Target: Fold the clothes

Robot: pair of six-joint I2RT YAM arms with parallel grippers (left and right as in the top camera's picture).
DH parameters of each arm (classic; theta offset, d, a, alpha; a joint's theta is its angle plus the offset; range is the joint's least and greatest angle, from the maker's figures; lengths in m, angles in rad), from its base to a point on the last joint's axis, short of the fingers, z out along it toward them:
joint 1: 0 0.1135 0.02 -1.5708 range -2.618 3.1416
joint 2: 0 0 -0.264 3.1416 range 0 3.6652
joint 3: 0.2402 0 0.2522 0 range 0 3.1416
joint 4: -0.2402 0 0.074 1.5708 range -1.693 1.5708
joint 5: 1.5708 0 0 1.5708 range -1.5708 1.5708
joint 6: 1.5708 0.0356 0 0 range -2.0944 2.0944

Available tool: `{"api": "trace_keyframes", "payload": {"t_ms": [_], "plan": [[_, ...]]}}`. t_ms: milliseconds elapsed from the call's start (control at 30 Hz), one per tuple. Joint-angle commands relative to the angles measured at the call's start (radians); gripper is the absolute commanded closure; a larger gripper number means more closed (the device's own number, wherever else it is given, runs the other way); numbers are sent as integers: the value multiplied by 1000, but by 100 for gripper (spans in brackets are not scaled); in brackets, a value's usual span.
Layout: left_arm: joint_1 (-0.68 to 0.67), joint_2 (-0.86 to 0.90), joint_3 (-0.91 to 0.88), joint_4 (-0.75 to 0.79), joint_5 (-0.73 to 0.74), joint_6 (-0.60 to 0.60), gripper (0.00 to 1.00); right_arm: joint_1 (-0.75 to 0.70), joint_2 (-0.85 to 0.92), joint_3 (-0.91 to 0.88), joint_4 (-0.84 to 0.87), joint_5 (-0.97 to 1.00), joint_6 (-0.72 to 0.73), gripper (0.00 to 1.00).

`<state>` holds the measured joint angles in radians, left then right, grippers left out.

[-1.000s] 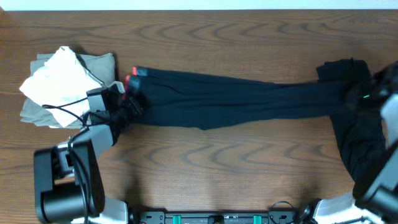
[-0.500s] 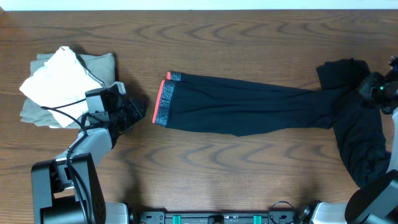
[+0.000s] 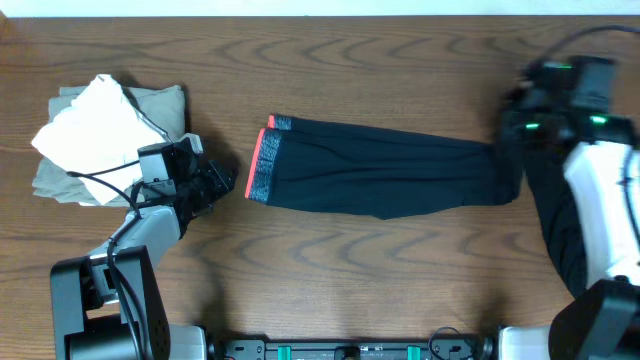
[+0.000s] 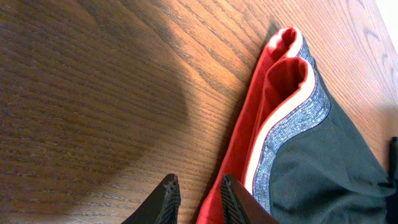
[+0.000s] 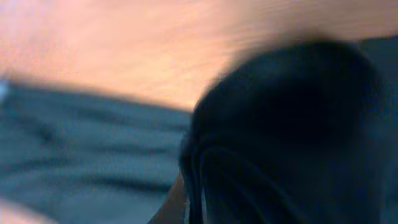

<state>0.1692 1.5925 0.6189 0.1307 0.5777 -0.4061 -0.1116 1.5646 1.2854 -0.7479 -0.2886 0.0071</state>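
Two risks logged against one garment in play.
- Pants (image 3: pixel 380 180): flat across the mid tabletop (image 3: pixel 330 270), waistband (image 3: pixel 262 165) to the left, leg ends under the right arm (image 3: pixel 600 190), apart from a black heap (image 3: pixel 570 235) beyond.
- Left jaws: narrowly parted and empty, just beside the waistband, not touching it.
- Right jaws: shut over the leg ends. The view is blurred, so whether cloth is pinched cannot be told.
- Risk: a pull from the right with the waistband unheld would likely drag the pants, not fold them.
- Risk: the heap may snag and crease the fold.
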Motion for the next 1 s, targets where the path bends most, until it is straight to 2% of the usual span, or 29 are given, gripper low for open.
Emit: {"api": "trace_keyframes", "payload": {"t_ms": [0,267,600,700,867,967], "plan": [[2,-5,0,-3,13,14,74,145,8,-13,-36,-27,-54,99],[2,-5,0,-8,13,13,74,409,100,-44,-55,89,-52,98],[2,-5,0,-14,13,14,74,462,230,-44,-55,96,-27,99],[2,-5,0,-14,13,13,74,481,229,-44,-53,74,-36,88],[2,-5,0,-15,13,13,74,492,229,-44,-6,-43,-76,84],[2,-5,0,-15,13,13,74,492,229,-44,25,-99,-77,70]]}}
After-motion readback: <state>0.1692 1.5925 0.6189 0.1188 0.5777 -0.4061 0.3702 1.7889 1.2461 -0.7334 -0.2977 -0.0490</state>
